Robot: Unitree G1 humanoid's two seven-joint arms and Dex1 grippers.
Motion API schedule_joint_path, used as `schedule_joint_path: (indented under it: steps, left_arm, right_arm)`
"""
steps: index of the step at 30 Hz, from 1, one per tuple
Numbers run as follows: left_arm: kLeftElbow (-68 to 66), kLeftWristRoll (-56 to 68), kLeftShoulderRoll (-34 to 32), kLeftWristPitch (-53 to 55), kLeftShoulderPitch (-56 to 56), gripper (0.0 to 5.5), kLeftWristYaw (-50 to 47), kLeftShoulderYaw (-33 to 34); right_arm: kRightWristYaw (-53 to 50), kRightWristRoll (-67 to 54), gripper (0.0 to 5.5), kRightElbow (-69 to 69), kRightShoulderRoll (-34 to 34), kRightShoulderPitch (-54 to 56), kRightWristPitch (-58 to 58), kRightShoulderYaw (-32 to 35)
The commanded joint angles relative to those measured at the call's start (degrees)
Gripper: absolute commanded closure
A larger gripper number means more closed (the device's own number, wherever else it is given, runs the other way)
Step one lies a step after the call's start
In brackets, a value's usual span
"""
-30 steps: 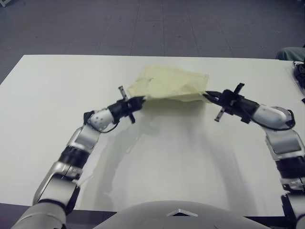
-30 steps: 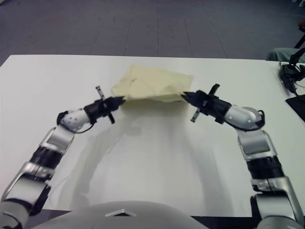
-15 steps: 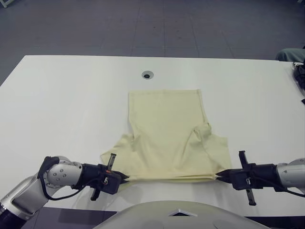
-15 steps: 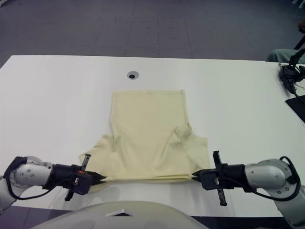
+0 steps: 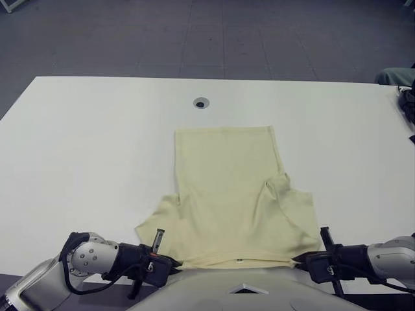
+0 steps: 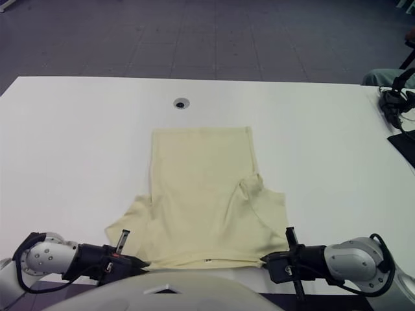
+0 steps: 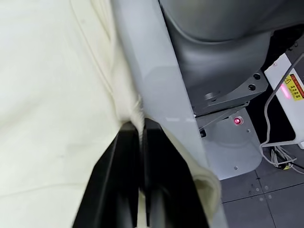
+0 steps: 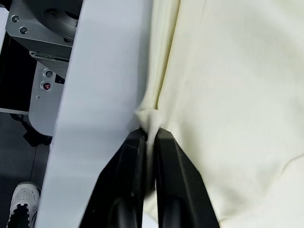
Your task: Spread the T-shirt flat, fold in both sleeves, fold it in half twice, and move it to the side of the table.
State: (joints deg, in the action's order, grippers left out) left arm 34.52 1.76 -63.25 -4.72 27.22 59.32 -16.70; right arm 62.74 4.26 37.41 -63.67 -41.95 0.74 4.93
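The pale yellow T-shirt [image 5: 230, 194] lies spread on the white table [image 5: 78, 142], its hem toward the far side and its shoulders at the near edge. The sleeve on my right sticks out, crumpled at the armpit; the left sleeve [image 5: 155, 217] sticks out too. My left gripper [image 5: 174, 264] is shut on the near left corner of the T-shirt [image 7: 57, 95], seen pinched in the left wrist view. My right gripper [image 5: 299, 261] is shut on the near right corner of the T-shirt [image 8: 228, 95], cloth bunched between its fingers [image 8: 130, 156].
A small round cable hole [image 5: 201, 102] sits in the table beyond the shirt. Dark cables and a black object [image 6: 392, 103] lie at the far right edge. White tabletop stretches to both sides of the shirt.
Both grippers pulled the shirt's corners from the far side back to the near table edge, unrolling it flat. In the last half second they drew it slightly closer.
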Motion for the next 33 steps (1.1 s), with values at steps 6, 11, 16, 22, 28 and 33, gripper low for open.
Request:
schedule_joint_path:
  steps: [6, 11, 16, 22, 28, 33]
  left_arm:
    - [2.0, 14.4, 1.1, 3.5, 1.6, 3.93, 2.3, 7.5]
    - [1.1, 21.0, 1.1, 2.7, 2.0, 3.06, 5.6, 12.5]
    - [-1.9, 27.7, 6.2, 3.2, -3.8, 2.17, 5.6, 15.3]
    - [-12.7, 18.8, 23.2, 8.4, -24.1, 1.14, -12.1, 10.1]
    - [-27.0, 6.2, 36.7, 10.9, -37.7, 0.11, -25.3, 3.4]
    - [-42.3, -1.5, 42.2, 9.3, -45.0, 0.10, -28.9, -0.7]
  right_arm:
    - [4.1, -11.2, 3.83, 3.8, 0.9, -1.6, -8.2, 5.6]
    - [7.9, -18.8, 2.99, 4.9, 0.8, 0.0, -10.6, 12.0]
    - [5.5, -26.1, 2.15, 2.0, 3.3, 7.9, -14.1, 15.4]
    - [-2.4, -18.2, 1.16, -7.4, 4.5, 17.6, -14.9, 10.0]
    - [-7.3, -4.3, 0.18, -16.6, 4.2, 19.9, -10.0, -0.3]
    - [-8.5, 0.6, 0.12, -19.3, 3.5, 18.0, -7.6, -2.8]
